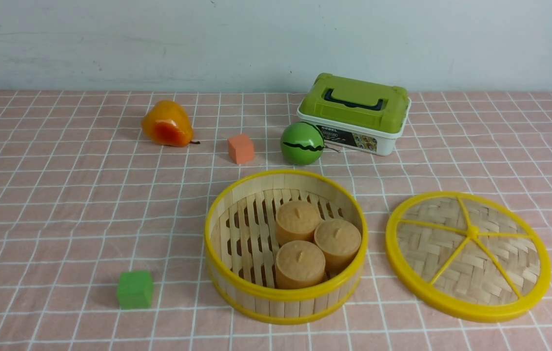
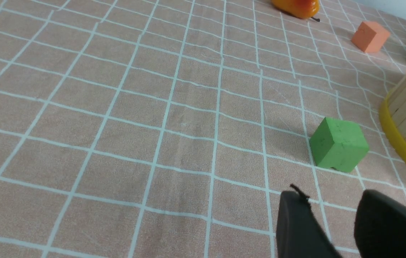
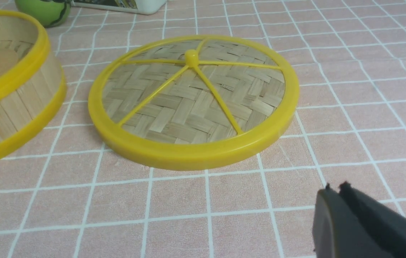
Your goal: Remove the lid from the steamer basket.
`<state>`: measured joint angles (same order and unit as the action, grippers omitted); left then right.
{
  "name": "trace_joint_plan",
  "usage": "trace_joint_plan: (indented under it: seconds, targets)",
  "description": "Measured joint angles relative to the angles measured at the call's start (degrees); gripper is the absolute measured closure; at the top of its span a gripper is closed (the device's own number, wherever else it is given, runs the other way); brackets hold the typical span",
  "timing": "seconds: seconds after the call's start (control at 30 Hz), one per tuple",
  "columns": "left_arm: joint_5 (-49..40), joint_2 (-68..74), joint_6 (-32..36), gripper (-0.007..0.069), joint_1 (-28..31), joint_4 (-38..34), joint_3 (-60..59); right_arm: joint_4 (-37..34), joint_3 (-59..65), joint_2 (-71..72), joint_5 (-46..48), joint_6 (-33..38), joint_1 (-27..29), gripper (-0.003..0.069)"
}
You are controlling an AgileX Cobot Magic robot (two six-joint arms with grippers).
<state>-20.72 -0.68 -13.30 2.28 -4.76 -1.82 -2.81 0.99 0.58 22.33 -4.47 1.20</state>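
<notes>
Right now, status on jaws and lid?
Left gripper open, empty. Right gripper shut, empty. Lid off, flat on cloth right of steamer basket. Nothing blocking.

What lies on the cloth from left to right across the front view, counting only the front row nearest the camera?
green cube → steamer basket, uncovered, holding three tan cakes → lid, flat on the cloth and apart from the basket.
</notes>
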Motion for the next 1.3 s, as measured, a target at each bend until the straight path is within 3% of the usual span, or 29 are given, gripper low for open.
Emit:
trace_joint_plan:
  seconds: [1.3]
  targets:
    - [0.00,0.00,0.00,0.0386,0.00,0.05,0.00,0.00,0.00,0.00,0.00,0.00,0.00,0.0622]
